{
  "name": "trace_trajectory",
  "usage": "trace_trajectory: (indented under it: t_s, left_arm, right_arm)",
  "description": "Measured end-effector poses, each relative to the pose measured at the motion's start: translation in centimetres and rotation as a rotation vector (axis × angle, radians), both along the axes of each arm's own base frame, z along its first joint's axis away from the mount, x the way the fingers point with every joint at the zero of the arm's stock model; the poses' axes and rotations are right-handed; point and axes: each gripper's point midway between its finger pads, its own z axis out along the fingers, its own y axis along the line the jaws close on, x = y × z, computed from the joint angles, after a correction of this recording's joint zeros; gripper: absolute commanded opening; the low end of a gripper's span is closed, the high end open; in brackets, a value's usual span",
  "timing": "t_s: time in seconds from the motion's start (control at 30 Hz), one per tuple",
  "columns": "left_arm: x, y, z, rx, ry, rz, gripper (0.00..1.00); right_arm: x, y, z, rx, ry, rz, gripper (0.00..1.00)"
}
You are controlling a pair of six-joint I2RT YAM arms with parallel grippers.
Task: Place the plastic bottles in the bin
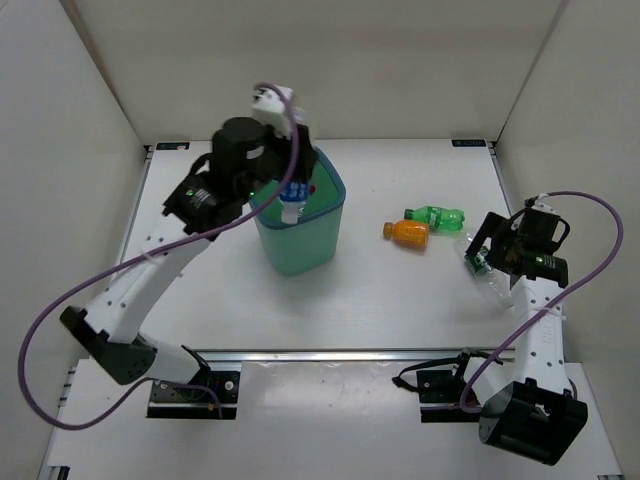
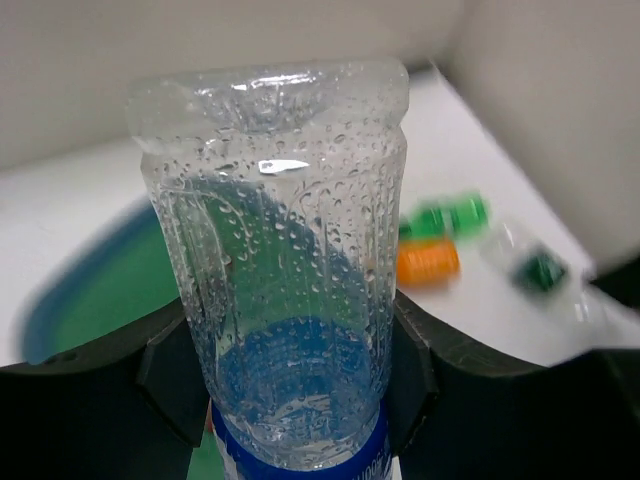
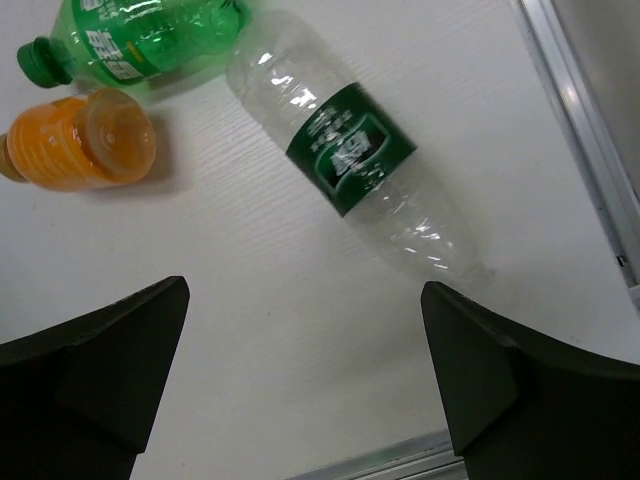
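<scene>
My left gripper (image 1: 290,195) is shut on a clear bottle with a blue label (image 2: 285,290) and holds it over the mouth of the teal bin (image 1: 315,248); the bottle's cap end (image 1: 291,211) points down into the bin. An orange bottle (image 1: 407,232) and a green bottle (image 1: 436,216) lie on the table right of the bin. A clear bottle with a dark green label (image 3: 355,150) lies near the right edge. My right gripper (image 3: 305,375) is open and empty, just beside that bottle. The orange bottle (image 3: 80,140) and the green bottle (image 3: 130,40) also show in the right wrist view.
White walls close in the table on the left, back and right. A metal rail (image 1: 340,353) runs along the near edge, and another rail (image 3: 585,130) along the right edge close to the dark-labelled bottle.
</scene>
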Motion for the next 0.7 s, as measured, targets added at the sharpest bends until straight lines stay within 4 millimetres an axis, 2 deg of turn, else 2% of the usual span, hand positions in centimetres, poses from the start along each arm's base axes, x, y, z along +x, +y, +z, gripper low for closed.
trace_trajectory:
  t_s: [0.03,0.07,0.1,0.17,0.2,0.23,0.27,0.37,0.4,0.43,0.5,0.53,0.6,0.7]
  left_arm:
    - [0.7,1.6,1.8,-0.037,-0.054,0.06,0.56]
    - [1.4,2.9,3.1,-0.067,-0.102,0.113,0.61]
    - [1.9,3.8,3.9,-0.092,-0.141,0.158,0.62]
    - [3.3,5.0,4.0,-0.123,-0.191,0.228,0.61]
    - [4.1,5.3,3.2,-0.123,-0.195,0.255,0.63]
    - [5.1,5.5,2.1,-0.114,-0.191,0.281,0.69]
    - [6.0,5.5,0.8,-0.098,-0.18,0.302,0.7]
    - [9.1,5.5,-3.9,-0.032,-0.124,0.349,0.75]
    - [9.8,5.5,-5.5,-0.012,-0.102,0.355,0.83]
    - [10.3,5.5,-7.2,0.006,-0.079,0.36,0.99]
    - [10.5,5.8,-9.8,0.036,-0.041,0.368,0.99]
    - [10.5,6.1,-10.6,0.043,-0.027,0.375,0.99]
    - [10.5,6.3,-10.8,0.044,-0.019,0.378,0.98]
    - [10.0,6.5,-9.7,0.046,-0.027,0.375,0.99]
  right_arm:
    - [0.1,0.3,-0.3,0.008,0.005,0.014,0.99]
    - [0.2,0.6,-0.6,0.015,0.008,0.029,0.99]
    - [0.4,0.9,-0.6,0.018,0.004,0.043,0.99]
    - [0.6,1.3,-0.5,0.022,-0.006,0.064,0.99]
    - [0.8,1.4,-0.4,0.023,-0.013,0.073,0.99]
    - [0.8,1.5,-0.4,0.027,-0.018,0.079,0.99]
    - [0.9,1.6,-0.3,0.029,-0.019,0.084,0.99]
    - [0.9,1.9,-0.3,0.023,-0.019,0.108,1.0]
    - [1.0,2.2,-0.3,0.02,-0.018,0.122,0.99]
    - [1.0,2.4,-0.3,0.017,-0.018,0.135,0.99]
    - [1.1,2.9,-0.3,0.019,-0.019,0.158,0.99]
    - [1.1,3.3,-0.3,0.023,-0.019,0.172,0.99]
    - [1.3,4.0,-0.3,0.033,-0.02,0.199,0.99]
    - [2.0,6.3,-0.6,0.047,0.006,0.26,0.99]
